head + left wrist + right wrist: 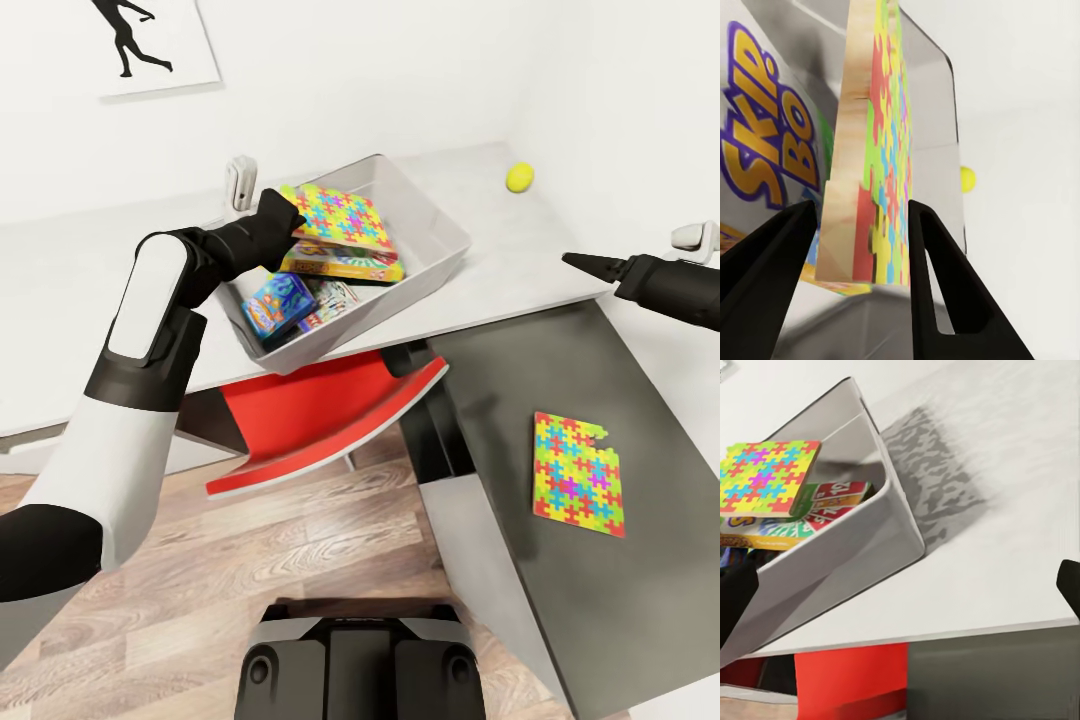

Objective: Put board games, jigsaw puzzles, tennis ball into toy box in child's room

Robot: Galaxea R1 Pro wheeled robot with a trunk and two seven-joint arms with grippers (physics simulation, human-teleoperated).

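left fingers [859,247]: clamped on one puzzle [342,216], held over the toy box [440,222] so it can drop on the board games [300,290].
left arm: bent, reaching over the box edge.
right fingers [585,262]: apart.
other puzzle [578,472]: on the dark worktop [500,380].
ball [519,177]: near the back wall.

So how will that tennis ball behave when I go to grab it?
The tennis ball is round and sits free on the light grey table, so a nudge would probably roll it. It looks small and light; closing the right gripper off-centre may squirt it away.
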